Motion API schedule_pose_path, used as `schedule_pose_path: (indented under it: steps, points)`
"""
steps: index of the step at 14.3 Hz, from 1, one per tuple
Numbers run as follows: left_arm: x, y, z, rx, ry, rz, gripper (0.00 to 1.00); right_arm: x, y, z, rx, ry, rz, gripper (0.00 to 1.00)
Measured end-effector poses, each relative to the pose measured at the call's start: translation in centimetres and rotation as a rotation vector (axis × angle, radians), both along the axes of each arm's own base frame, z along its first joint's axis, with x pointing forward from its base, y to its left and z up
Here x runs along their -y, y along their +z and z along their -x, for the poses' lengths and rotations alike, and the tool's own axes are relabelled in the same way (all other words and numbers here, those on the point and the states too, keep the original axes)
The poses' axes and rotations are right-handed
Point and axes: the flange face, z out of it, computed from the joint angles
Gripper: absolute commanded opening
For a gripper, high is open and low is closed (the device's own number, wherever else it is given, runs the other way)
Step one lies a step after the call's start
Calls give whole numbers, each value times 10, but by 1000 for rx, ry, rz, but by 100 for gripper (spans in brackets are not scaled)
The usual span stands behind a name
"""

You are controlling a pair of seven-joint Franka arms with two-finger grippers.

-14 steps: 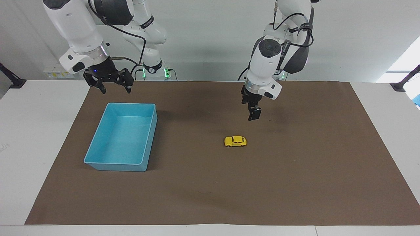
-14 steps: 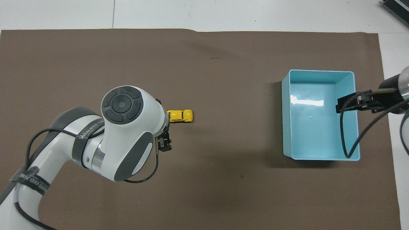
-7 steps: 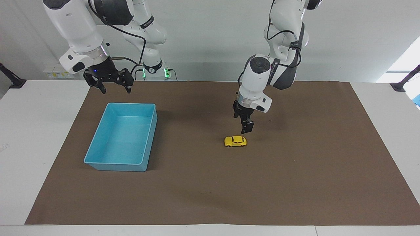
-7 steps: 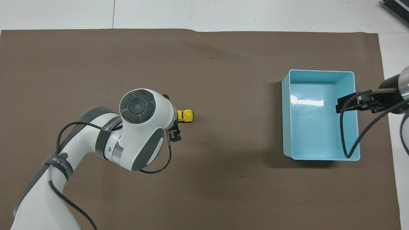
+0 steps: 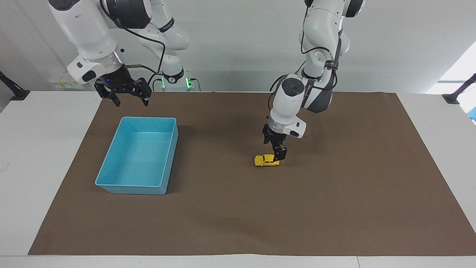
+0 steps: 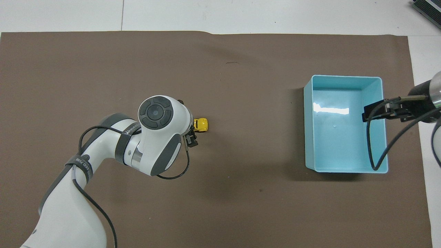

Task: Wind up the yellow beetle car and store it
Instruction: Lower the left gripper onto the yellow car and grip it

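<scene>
The yellow beetle car stands on its wheels on the brown mat, about mid-table. My left gripper has come down at the end of the car that points toward the left arm's end of the table. It is open. I cannot tell whether its fingertips touch the car. In the overhead view the wrist hides most of the car, and one finger shows beside it. My right gripper waits open in the air by the blue bin.
The blue bin has nothing in it and sits on the mat toward the right arm's end of the table. White tabletop borders the mat. The right gripper's black cable hangs over the bin.
The left arm has come down and forward, bringing its gripper from above the mat to the car's end. The car and the right arm have not moved.
</scene>
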Motion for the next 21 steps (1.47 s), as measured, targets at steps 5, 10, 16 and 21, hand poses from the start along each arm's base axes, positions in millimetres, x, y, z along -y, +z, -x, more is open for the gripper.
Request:
schedule_pose_path:
  steps: [5,10,16,21]
  points:
    - [7,-22,-2,-6,-4,-22,100,0,0,0,0,0,0,100]
    - [9,-20,-2,1,-16,-25,27,0,0,0,0,0,0,100]
    - [11,-17,-3,11,-40,-25,24,0,0,0,0,0,0,100]
    - [4,-18,-4,10,-100,-37,24,0,0,0,0,0,0,100]
